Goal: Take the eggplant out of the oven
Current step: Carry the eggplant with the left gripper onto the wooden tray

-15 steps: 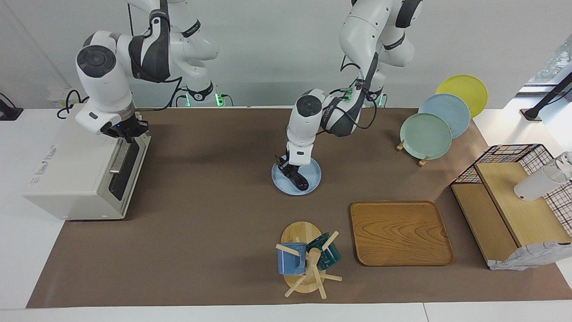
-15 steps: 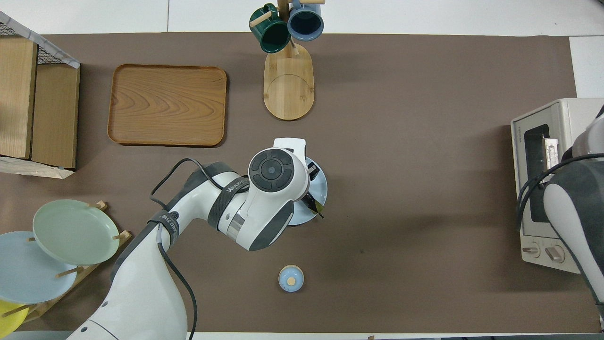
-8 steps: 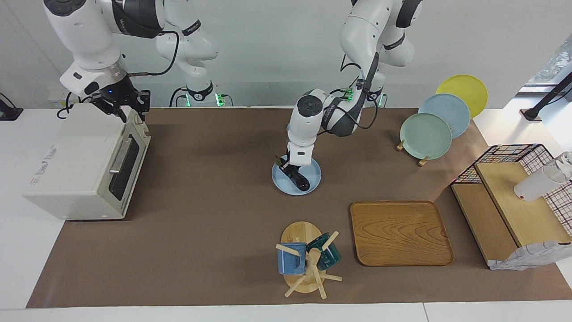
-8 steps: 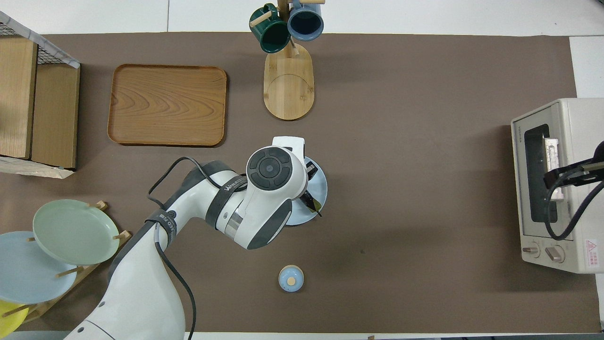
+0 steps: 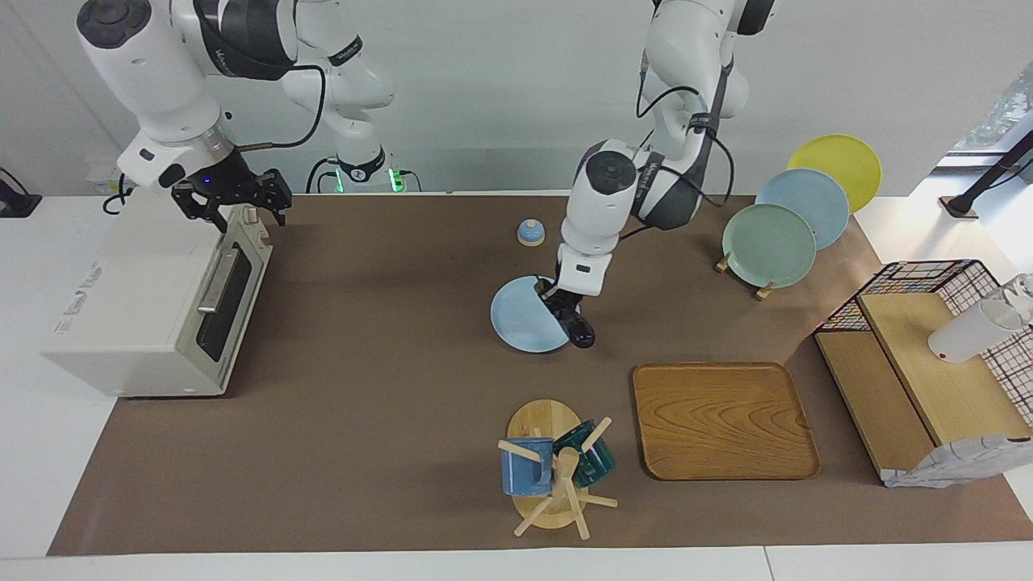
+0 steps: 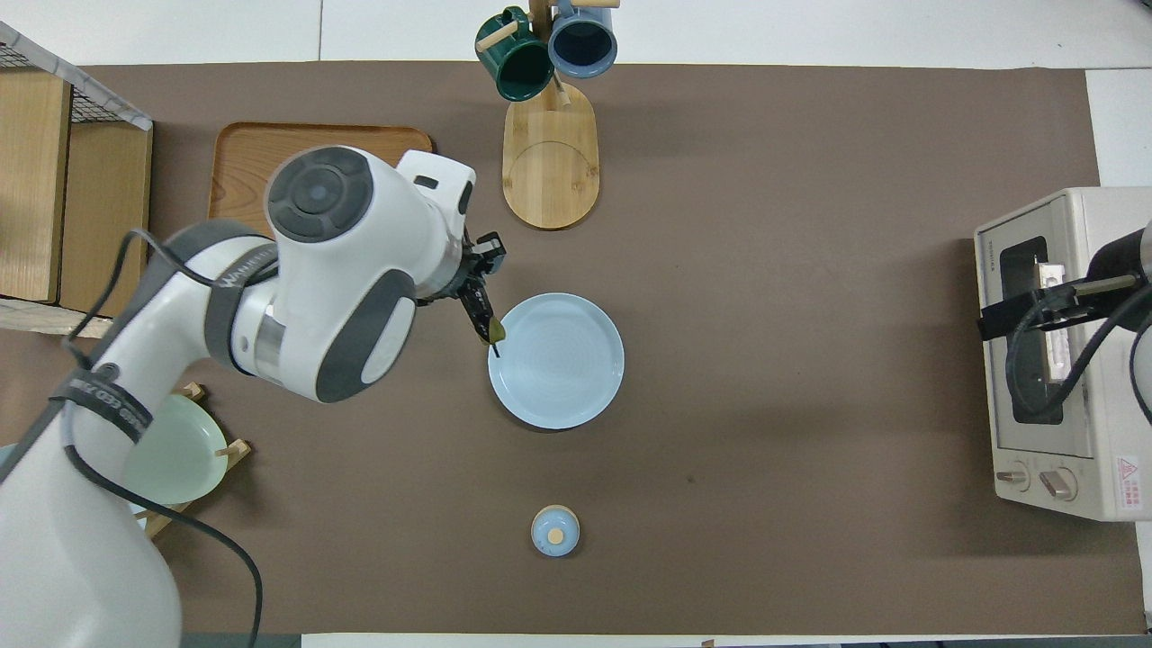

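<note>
Now the eggplant point(image 5: 579, 329) hangs clamped in the left pincer point(image 5: 565, 307).

Plate point(image 6: 558, 378) mid-table, oven point(image 5: 137, 311) at right arm's end.

A plain pale wall point(image 5: 500, 97) backs the white bench point(image 5: 48, 484), which carries a brown mat point(image 5: 387, 387), with a window point(image 5: 1001, 105) at one corner.

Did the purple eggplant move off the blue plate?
Yes. The left tool carried the eggplant from the plate's middle to its edge nearest the wooden tray.
</note>
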`<state>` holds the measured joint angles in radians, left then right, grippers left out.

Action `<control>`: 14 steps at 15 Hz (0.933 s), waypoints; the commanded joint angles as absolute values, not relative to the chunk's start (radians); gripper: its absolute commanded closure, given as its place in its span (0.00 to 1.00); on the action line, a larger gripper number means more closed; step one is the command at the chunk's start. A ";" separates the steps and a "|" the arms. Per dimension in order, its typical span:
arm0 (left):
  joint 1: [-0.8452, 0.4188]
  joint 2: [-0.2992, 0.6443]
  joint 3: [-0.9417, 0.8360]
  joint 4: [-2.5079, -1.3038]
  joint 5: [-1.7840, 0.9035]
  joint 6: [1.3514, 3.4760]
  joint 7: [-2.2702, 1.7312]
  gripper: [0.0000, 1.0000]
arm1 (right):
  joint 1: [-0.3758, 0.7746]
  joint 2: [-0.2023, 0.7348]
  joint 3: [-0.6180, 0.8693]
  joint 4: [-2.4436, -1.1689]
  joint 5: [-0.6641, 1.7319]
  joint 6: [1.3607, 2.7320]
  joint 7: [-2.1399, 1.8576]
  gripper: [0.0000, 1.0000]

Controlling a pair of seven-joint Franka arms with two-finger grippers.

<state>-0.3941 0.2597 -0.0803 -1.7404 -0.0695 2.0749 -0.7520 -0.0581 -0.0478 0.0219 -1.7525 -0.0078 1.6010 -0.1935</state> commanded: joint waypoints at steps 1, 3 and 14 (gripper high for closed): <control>-0.271 0.310 -0.091 -1.674 -0.058 2.049 -0.518 1.00 | -0.048 0.029 0.018 -1.620 -0.028 1.539 -0.175 0.00; -0.197 0.327 -0.091 -1.649 -0.057 2.049 -0.389 1.00 | -0.046 0.026 0.014 -1.623 -0.044 1.534 -0.175 0.00; -0.077 0.598 -0.089 -1.482 0.048 2.152 -0.121 1.00 | -0.009 0.032 -0.015 -1.595 -0.052 1.503 -0.152 0.00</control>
